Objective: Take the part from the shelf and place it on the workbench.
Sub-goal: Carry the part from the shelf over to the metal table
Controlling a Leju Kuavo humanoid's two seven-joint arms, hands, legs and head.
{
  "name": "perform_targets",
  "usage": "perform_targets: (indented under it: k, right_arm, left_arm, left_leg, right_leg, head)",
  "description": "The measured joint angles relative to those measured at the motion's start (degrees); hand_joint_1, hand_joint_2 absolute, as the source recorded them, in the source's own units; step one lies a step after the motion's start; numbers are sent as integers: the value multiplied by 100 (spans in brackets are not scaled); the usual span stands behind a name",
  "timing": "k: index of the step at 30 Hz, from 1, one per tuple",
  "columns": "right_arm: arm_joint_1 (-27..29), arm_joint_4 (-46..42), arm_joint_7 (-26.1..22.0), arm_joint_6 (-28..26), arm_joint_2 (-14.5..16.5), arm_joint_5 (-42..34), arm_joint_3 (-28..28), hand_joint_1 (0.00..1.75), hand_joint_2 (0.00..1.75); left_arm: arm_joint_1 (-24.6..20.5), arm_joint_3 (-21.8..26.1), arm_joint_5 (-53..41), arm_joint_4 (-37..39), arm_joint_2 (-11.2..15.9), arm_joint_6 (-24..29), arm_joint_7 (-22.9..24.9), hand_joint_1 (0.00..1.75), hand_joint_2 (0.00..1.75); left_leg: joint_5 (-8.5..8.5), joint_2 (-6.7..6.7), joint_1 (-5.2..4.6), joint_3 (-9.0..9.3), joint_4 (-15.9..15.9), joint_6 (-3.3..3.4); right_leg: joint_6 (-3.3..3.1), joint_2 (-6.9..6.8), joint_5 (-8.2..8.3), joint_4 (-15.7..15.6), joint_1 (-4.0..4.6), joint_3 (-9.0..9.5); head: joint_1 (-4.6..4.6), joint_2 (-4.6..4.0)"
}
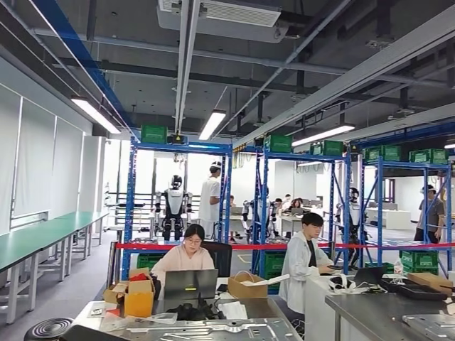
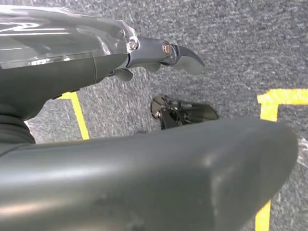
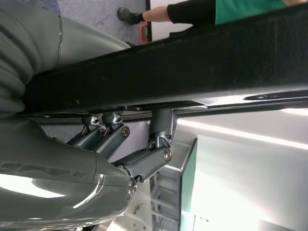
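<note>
**Metal part at the robot's front, right robot hand clamped on its edge**

Head view: a silver stamped metal part (image 1: pixel 215 331) lies flat across the lower edge of the picture, well in front of the blue shelf (image 1: pixel 177 148). A green crate (image 1: pixel 153 133) sits on top of that shelf. A red tape (image 1: pixel 150 246) stretches across its posts. Between the shelf and the part, a person (image 1: pixel 190 252) sits behind a laptop (image 1: pixel 190 283), with an orange box (image 1: pixel 139 298) near the laptop. A second person in a white coat (image 1: pixel 303 259) sits to the right of the shelf. Further right and nearer the camera stands a grey bench (image 1: pixel 375 312). A long green-topped bench (image 1: pixel 32 238) runs along the wall to the left of the shelf.

Left wrist view: the left robot hand (image 2: pixel 54 82) hangs over grey carpet floor (image 2: pixel 236 43) marked with yellow tape (image 2: pixel 281 96). Its dark fingers (image 2: pixel 156 50) are stretched out and stand apart from the thick grey thumb (image 2: pixel 163 173). It holds nothing.

Right wrist view: the part (image 3: pixel 181 62) shows as a dark slab with a bright edge. The right robot hand (image 3: pixel 91 159) grips it. The fingers (image 3: pixel 145 161) are hooked against one face and the thumb (image 3: pixel 83 41) lies on the other.
</note>
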Motion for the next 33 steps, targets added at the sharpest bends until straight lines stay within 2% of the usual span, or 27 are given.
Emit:
perform_targets:
  k: [1,2,4,6,7,8,9,10,11,12,13,15,17,18,20,21,22,23,25,26,27,30,32,33]
  right_arm:
    - [-4,-3,-1,1,1,-3,-2,175,175]
    - [-8,-6,-3,0,1,-5,-5,175,175]
    - [-7,-7,-5,0,-1,-7,-9,175,175]
    - [14,-3,-5,0,-4,-7,-10,175,175]
    - [24,-1,-5,0,-5,-7,-11,175,175]
    - [29,-1,-6,0,-6,-8,-11,175,175]
    - [30,-1,-6,1,-6,-8,-13,175,175]
    - [28,1,-6,1,-7,-8,-15,175,175]
    - [25,4,-6,1,-9,-8,-16,175,175]
    - [22,5,-4,2,-11,-7,-17,175,175]
    - [22,5,-2,2,-13,-6,-20,175,175]
    - [24,-4,2,3,-5,-7,-24,175,175]
    - [16,-15,-2,4,11,-11,-26,175,175]
    - [10,-20,-4,4,19,-13,-27,175,175]
    - [14,-20,-7,2,28,-13,-28,175,175]
    - [29,-19,-7,1,29,-13,-28,175,175]
    - [47,-19,-7,0,29,-13,-27,175,175]
    - [61,-18,-7,1,30,-13,-27,175,175]
    - [75,-19,-7,3,33,-15,-26,175,175]
    - [75,-19,-7,5,36,-16,-25,175,175]
    - [74,-21,-6,9,39,-18,-25,175,175]
    - [84,-27,-3,18,45,-22,-19,175,175]
    - [84,-39,-4,21,45,-24,-17,175,175]
    - [78,-49,-5,21,46,-25,-17,175,175]
  left_arm:
    - [4,0,0,0,3,2,-4,0,175]
    - [6,0,0,0,6,3,-8,0,175]
    - [4,0,1,0,14,8,-10,0,175]
    - [7,0,1,0,16,13,-10,0,175]
    - [11,0,1,0,16,14,-10,0,175]
    - [12,0,1,0,15,15,-10,0,175]
    - [11,0,0,0,15,15,-10,0,175]
    - [9,0,0,0,11,15,-10,0,175]
    - [6,1,0,0,3,15,-9,0,175]
    - [-1,1,0,0,-7,15,-8,0,175]
    - [-3,1,0,0,-16,15,-7,0,175]
    - [-1,1,0,0,-23,15,-6,0,175]
    - [-4,1,1,0,-22,15,-8,0,175]
    - [-15,0,1,0,-19,15,-8,0,175]
    - [-28,0,2,0,-6,22,-7,0,175]
    - [-21,0,1,0,2,27,-7,0,175]
    - [-8,0,1,0,7,33,-6,0,175]
    - [3,0,1,0,13,38,-5,0,175]
    - [12,0,1,0,22,46,-5,0,175]
    - [10,0,1,0,25,49,-3,0,175]
    - [5,0,1,0,27,51,3,0,175]
    - [19,0,1,0,29,59,23,0,175]
    - [22,0,1,0,33,62,24,0,175]
    - [12,0,1,0,37,62,22,0,175]
  left_leg:
    - [-36,-7,1,39,-6,43]
    - [-74,-14,3,92,-14,76]
    - [-167,-21,-9,206,-25,119]
    - [-277,-31,-38,339,-25,137]
    - [-338,-40,-52,424,-25,142]
    - [-405,-51,-63,521,-26,143]
    - [-477,-62,-66,626,-29,141]
    - [-548,-73,-68,726,-36,136]
    - [-608,-89,-69,803,-49,120]
    - [-658,-101,-70,854,-74,98]
    - [-673,-110,-75,890,-88,77]
    - [-659,-109,-85,952,-118,35]
    - [-656,-83,-92,902,82,7]
    - [-722,-73,-93,766,339,-12]
    - [-989,-62,-82,321,1015,-65]
    - [-1121,-60,-75,112,1260,-90]
    - [-1160,-57,-67,-27,1345,-110]
    - [-1055,-53,-59,-78,1245,-128]
    - [-484,-40,-33,31,622,-162]
    - [-269,-30,-31,100,288,-169]
    - [-131,-21,-38,150,61,-140]
    - [-109,-15,-80,174,-88,21]
    - [-110,-18,-66,205,-108,82]
    - [-120,-19,-53,229,-118,109]
  right_leg:
    - [21,1,-5,125,-7,-45]
    - [41,1,-28,362,-15,-168]
    - [74,0,-208,1124,-21,-650]
    - [57,3,-440,1768,-15,-1191]
    - [27,7,-448,1835,-1,-1355]
    - [-15,10,-332,1697,23,-1415]
    - [-64,14,-78,1383,61,-1388]
    - [-122,17,292,973,109,-1329]
    - [-176,26,581,644,152,-1273]
    - [-225,32,794,404,185,-1228]
    - [-262,36,892,267,203,-1205]
    - [-307,30,856,157,190,-1113]
    - [-334,23,842,41,154,-965]
    - [-340,23,825,1,136,-893]
    - [-352,21,747,-15,124,-804]
    - [-348,24,700,-15,119,-758]
    - [-339,29,651,-14,114,-702]
    - [-326,34,599,-12,107,-636]
    - [-285,35,487,2,90,-494]
    - [-260,35,437,16,87,-442]
    - [-231,35,397,30,87,-419]
    - [-149,35,317,46,85,-425]
    - [-94,32,239,113,74,-431]
    - [-61,31,154,264,63,-498]
  head:
    - [0,-1]
    - [0,-1]
    - [-1,-1]
    - [-1,-1]
    - [-1,-1]
    - [-1,-1]
    - [-1,-1]
    - [-2,-1]
    - [1,-1]
    - [3,-1]
    - [4,-1]
    - [5,-1]
    - [5,-1]
    - [6,-1]
    - [7,-1]
    - [7,0]
    - [7,-1]
    - [6,-1]
    - [7,-1]
    - [5,-1]
    - [4,1]
    - [2,5]
    - [2,3]
    - [2,2]
